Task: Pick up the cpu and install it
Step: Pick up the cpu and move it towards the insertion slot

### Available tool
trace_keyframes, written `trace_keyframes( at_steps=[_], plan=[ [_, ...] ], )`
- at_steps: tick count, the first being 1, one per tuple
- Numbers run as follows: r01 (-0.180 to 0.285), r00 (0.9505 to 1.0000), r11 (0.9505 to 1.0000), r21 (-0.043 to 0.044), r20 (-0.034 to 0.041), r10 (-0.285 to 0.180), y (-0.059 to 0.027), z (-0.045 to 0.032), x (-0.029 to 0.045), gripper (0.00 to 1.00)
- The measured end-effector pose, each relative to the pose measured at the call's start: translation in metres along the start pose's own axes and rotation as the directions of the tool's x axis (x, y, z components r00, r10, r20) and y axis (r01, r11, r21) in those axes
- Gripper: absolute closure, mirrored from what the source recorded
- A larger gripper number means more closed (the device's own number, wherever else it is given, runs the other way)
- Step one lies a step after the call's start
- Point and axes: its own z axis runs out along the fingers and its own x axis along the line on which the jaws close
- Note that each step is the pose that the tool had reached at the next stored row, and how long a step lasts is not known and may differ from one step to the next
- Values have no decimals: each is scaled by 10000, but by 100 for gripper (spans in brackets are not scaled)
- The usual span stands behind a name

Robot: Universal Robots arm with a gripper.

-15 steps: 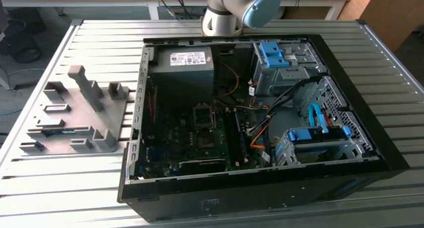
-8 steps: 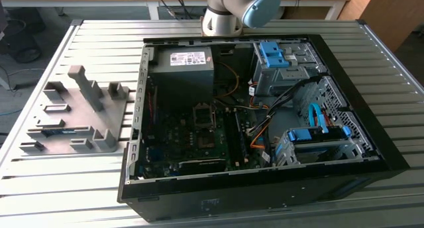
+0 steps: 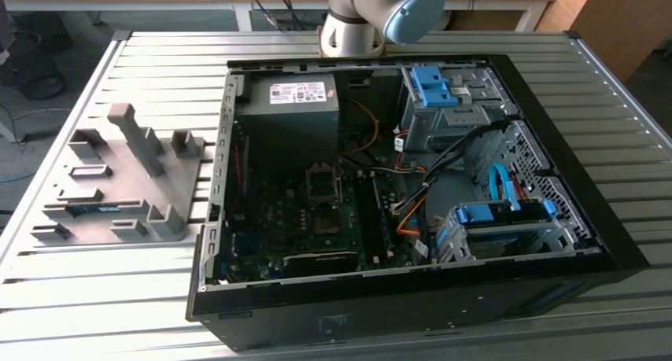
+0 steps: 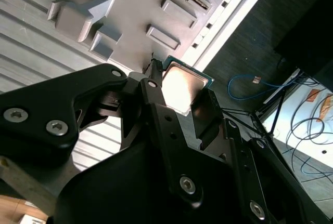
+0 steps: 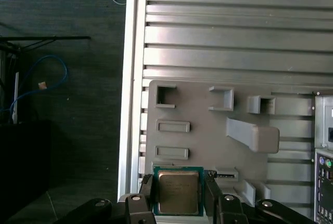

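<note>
The cpu (image 5: 178,190) sits squarely between the jaws, which are clamped on two of its opposite edges, one black finger (image 5: 210,197) on each side. Its silver-grey top faces the camera in the first wrist view, green board showing round the rim. It is held above an edge of the grey tray (image 5: 208,141), close to the rim of the slatted table (image 5: 234,37).

The second wrist view shows the cpu (image 4: 183,83) from a slant, its top catching the light, with the jaws' linkage and bolts dark in front and blue cables (image 4: 244,86) on the floor beyond the table's edge. The exterior view takes in what the wrist views do not: the whole tray (image 3: 126,211) at its left, the open case (image 3: 588,219) beside it on the table (image 3: 157,62), the bare socket (image 3: 320,180) on the board inside, and the arm (image 3: 367,15) at the table's far side.

By count: one cpu, two fingers, one tray, one case, one arm.
</note>
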Motion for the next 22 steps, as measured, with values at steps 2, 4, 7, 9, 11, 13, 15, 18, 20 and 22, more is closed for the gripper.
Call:
trace_keyframes(
  at_steps=[2,4,7,9,11,13,15,18,20,22],
  plan=[
    [0,10000,10000,0,-1,0,-1,-1,-50,53],
    [0,10000,10000,0,-3,0,-3,-2,-107,53],
    [0,10000,10000,0,-5,0,-5,-4,-191,53],
    [0,10000,10000,0,-7,0,-7,-5,-242,53],
    [-1,10000,10000,-1,-7,1,-8,-6,-296,53],
    [-1,10000,10000,0,-9,1,-9,-7,-351,53],
    [0,10000,10000,0,-10,0,-11,-8,-407,53],
    [0,10000,10000,0,-11,0,-13,-10,-483,53],
    [-1,10000,10000,0,-13,1,-14,-11,-530,53],
    [-1,10000,10000,0,-14,1,-15,-12,-583,53]
  ],
)
